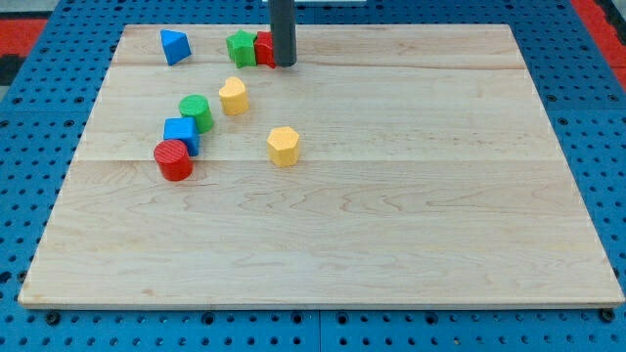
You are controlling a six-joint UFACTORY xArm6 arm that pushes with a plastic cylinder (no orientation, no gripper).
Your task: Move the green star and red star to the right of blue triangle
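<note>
The blue triangle (175,46) lies near the board's top left. To its right, a gap away, sits the green star (241,48), with the red star (263,49) touching its right side. My tip (284,64) stands against the right side of the red star, and the rod partly hides it. Both stars lie to the right of the blue triangle, in a row along the board's top edge.
Below the stars are a yellow block (233,96), a green cylinder (197,112), a blue cube (181,134), a red cylinder (174,160) and a yellow hexagon block (283,146). The wooden board (391,196) rests on a blue pegboard surface.
</note>
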